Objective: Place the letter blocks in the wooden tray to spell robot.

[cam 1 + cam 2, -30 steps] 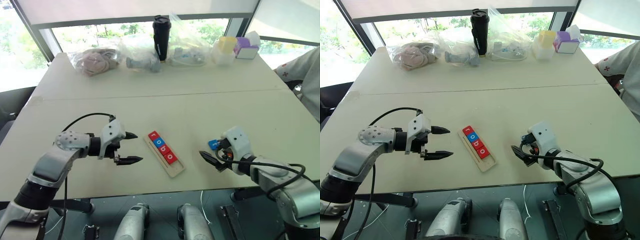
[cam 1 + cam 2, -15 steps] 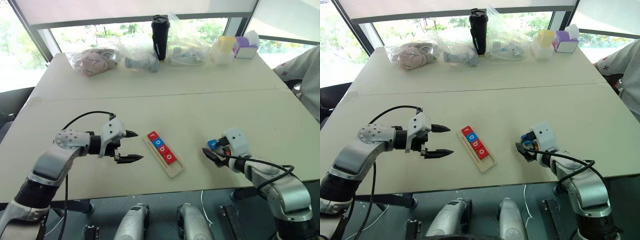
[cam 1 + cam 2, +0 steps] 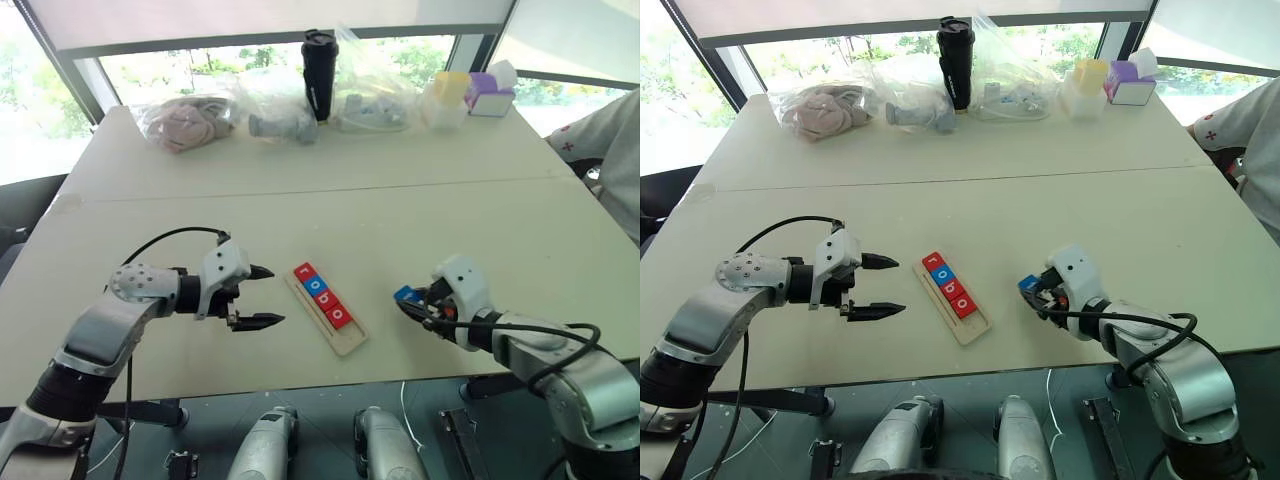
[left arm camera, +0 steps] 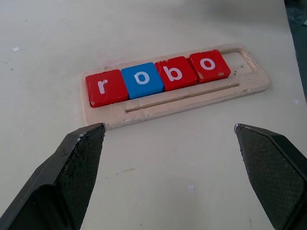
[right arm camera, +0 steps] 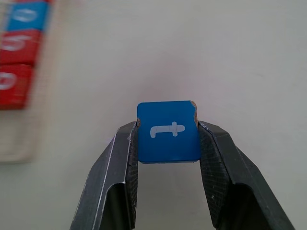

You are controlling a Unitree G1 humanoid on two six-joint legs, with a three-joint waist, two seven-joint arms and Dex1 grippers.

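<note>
The wooden tray (image 3: 348,333) lies near the table's front middle, slanting away to the left. Four letter blocks (image 4: 156,78) fill it from the far end: red r, blue o, red b, red o; the near end slot is bare. My right gripper (image 3: 408,300) is shut on a blue block (image 5: 168,130) bearing a white t, held just above the table to the right of the tray. My left gripper (image 3: 268,296) hangs open to the left of the tray, its fingers (image 4: 72,167) wide apart and holding nothing.
Along the table's far edge stand a black tumbler (image 3: 321,73), plastic bags (image 3: 190,120) with soft items, and yellow and purple boxes (image 3: 470,95). A person's sleeve (image 3: 605,140) shows at the right edge. Bare tabletop surrounds the tray.
My right gripper closed on the blue t block, lifted it off the table and carried it left toward the tray. The left gripper stayed where it was.
</note>
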